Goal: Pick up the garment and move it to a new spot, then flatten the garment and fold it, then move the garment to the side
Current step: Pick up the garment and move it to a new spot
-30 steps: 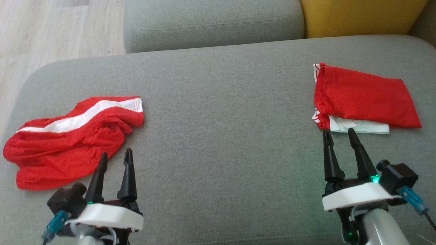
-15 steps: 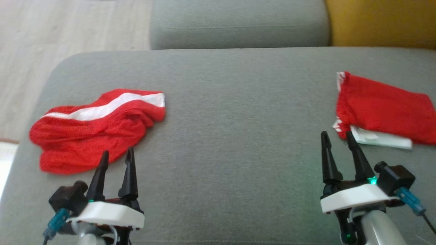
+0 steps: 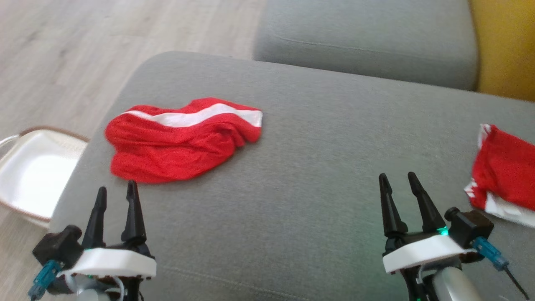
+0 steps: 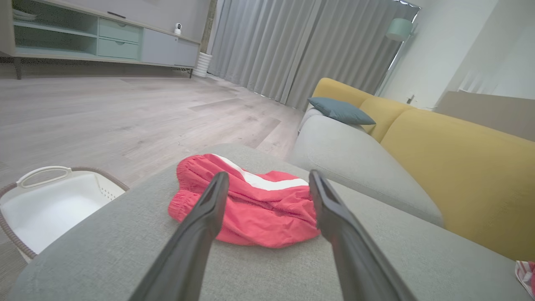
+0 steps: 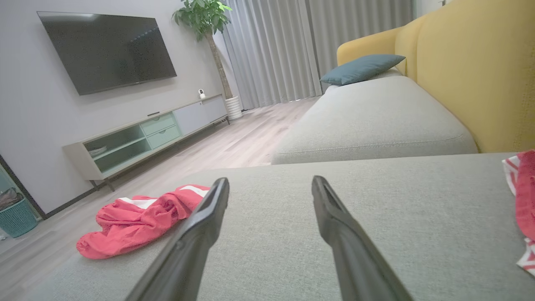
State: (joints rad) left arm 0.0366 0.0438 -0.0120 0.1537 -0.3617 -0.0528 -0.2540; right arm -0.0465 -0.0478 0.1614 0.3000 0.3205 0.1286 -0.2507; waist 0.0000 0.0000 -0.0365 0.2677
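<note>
Garment point(image 3: 179, 142) crumpled, left side; view swings left, centring it; left gripper point(image 3: 116, 187), right gripper point(image 3: 397, 176) spread, empty; pickup next.

The grey cushion point(image 3: 317, 175) is a wide, flat seat with rounded corners. In the head view, at about ten o'clock on it, lies a crumpled red garment point(image 3: 175, 146) with a white stripe. At three o'clock lies a folded red garment point(image 3: 505, 175), well apart from the first.
</note>
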